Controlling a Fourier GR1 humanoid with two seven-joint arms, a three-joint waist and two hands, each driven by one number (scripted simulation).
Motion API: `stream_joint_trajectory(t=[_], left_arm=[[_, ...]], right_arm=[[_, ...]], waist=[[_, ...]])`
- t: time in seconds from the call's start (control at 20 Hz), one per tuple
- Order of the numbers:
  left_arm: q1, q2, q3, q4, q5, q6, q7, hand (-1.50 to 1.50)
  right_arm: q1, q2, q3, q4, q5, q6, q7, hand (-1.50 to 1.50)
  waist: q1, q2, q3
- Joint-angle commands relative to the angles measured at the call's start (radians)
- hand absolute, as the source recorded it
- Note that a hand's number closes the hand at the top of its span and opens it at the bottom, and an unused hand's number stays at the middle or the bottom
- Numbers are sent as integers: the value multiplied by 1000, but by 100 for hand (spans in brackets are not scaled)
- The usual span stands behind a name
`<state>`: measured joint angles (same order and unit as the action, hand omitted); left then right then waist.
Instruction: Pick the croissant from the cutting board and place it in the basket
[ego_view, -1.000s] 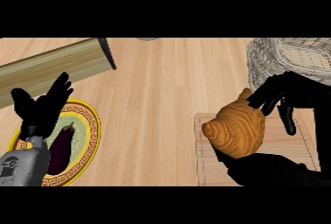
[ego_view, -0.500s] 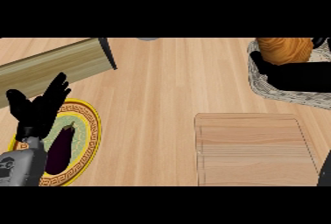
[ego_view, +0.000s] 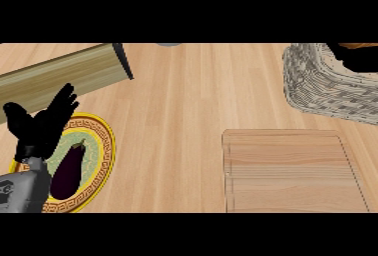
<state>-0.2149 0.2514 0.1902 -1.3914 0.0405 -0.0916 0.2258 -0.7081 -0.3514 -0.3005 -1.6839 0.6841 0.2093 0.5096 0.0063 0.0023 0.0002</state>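
Fingers of the right hand (ego_view: 359, 56) were cut off at the upper right edge over the basket (ego_view: 317, 82); their state could not be told. Only an orange sliver of the croissant (ego_view: 362, 45) showed above them. Left hand (ego_view: 40, 125) rested open, fingers straight, beside the eggplant (ego_view: 68, 167) on its plate (ego_view: 103, 150). Cutting board (ego_view: 291, 170) lay bare.

Right hand (ego_view: 353, 54) is showing only as a dark shape at the upper right corner, running off the edge; its fingers cannot be read. A sliver of croissant (ego_view: 362, 45) is peeking out beside it, the rest cut off. Basket (ego_view: 325, 85) is running past the right edge. Left hand (ego_view: 40, 127) is covering part of the plate (ego_view: 103, 150), and its forearm is beside the eggplant's (ego_view: 68, 167) lower end. Wooden box (ego_view: 63, 75) is being cropped at the left.
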Motion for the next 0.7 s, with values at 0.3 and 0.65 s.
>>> stream_joint_trajectory(t=[0.3,0.65], left_arm=[[25,-35,-14,-13,-27,32,-17,0],[-34,-6,-9,-38,-7,9,48,0]], right_arm=[[46,-69,-115,309,-87,-153,-306,150],[-33,-57,-155,566,-15,-363,-296,-150]], waist=[[-1,0,0],[8,1,0]])
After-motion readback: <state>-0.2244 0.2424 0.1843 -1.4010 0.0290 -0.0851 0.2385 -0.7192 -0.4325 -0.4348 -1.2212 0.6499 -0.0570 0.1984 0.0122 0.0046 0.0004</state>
